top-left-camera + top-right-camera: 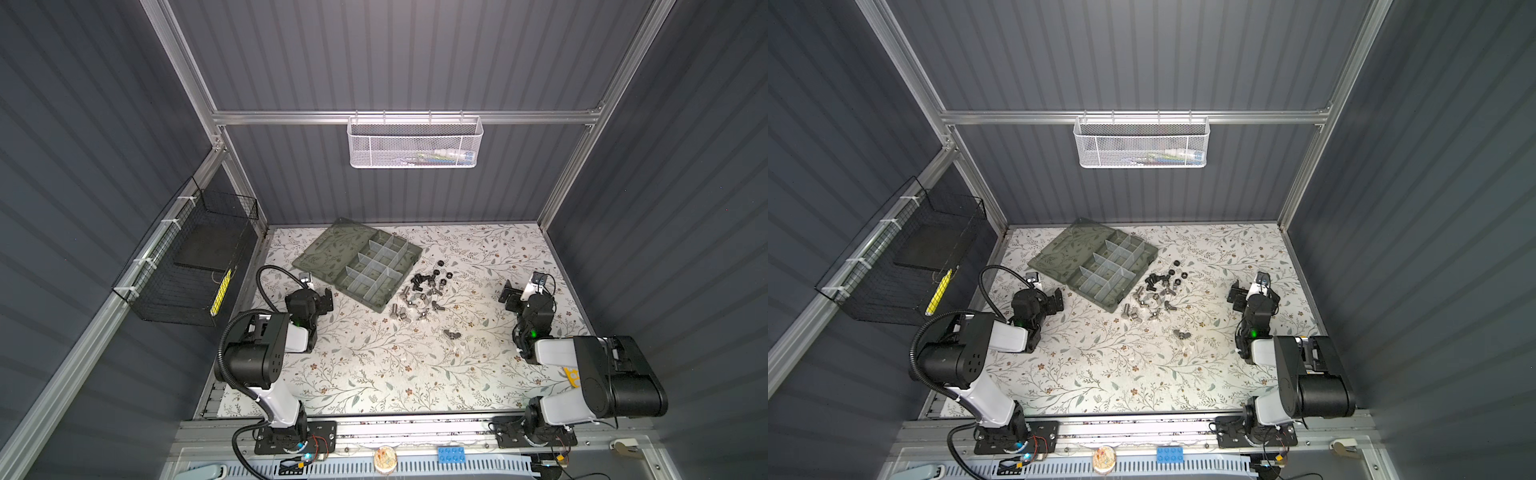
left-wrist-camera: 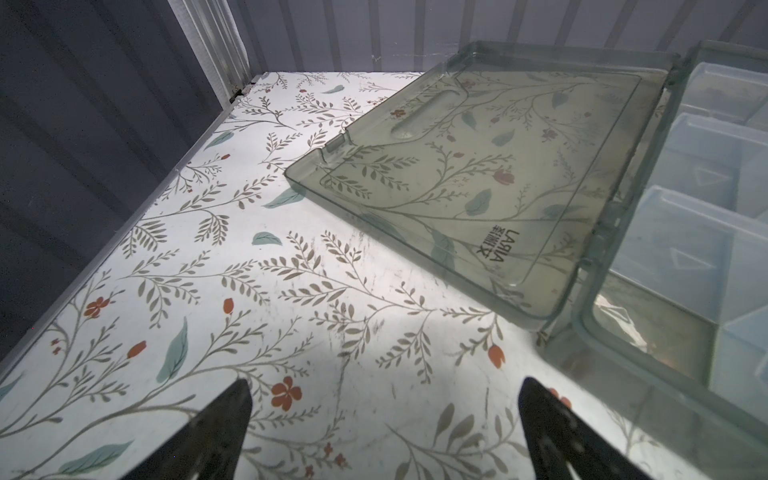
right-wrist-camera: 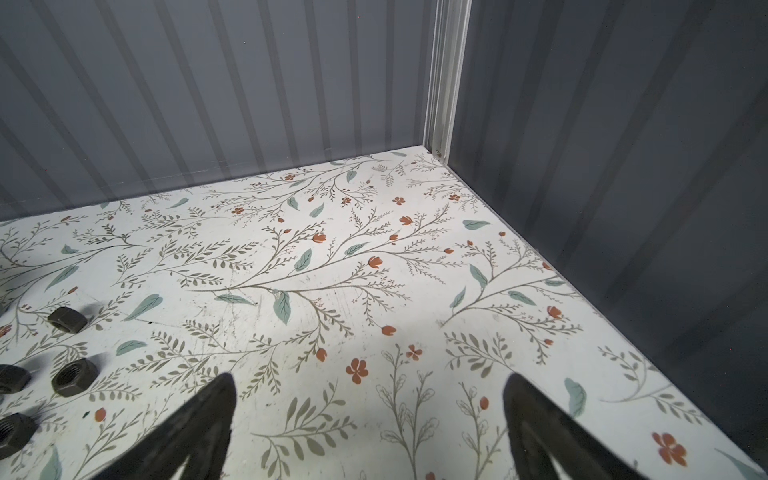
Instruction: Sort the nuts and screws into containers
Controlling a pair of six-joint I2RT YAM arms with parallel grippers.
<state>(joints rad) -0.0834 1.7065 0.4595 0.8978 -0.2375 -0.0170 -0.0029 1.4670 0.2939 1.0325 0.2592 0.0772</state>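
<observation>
The floral tabletop (image 1: pixel 374 374) fills the floor of the cell in both top views. Toward its rear left lies the grey-green organizer box (image 1: pixel 380 309), set at an angle, its hinged lid (image 1: pixel 328 249) folded flat open on the side toward the back-left corner. The containers (image 1: pixel 376 266) are the divided compartments in the box's other half, facing up. The left tool (image 1: pixel 328 300) hangs low over the tabletop just beside the box's near-left corner, jaws wide apart with nothing between them; its wrist view shows the left tool (image 2: pixel 385 382) over bare tabletop with the lid ahead. The right tool (image 1: pixel 508 296) sits well apart on the right side, jaws likewise spread and gripping nothing, seen over bare tabletop (image 3: pixel 370 376) in its wrist view. The screws (image 1: pixel 417 282) and nuts (image 1: pixel 440 264) lie in a loose heap on the tabletop just beside the box's right edge, black pieces nearer the back, silver ones nearer the front. One silver winged nut (image 1: pixel 451 333) lies apart, closer to the front.
</observation>
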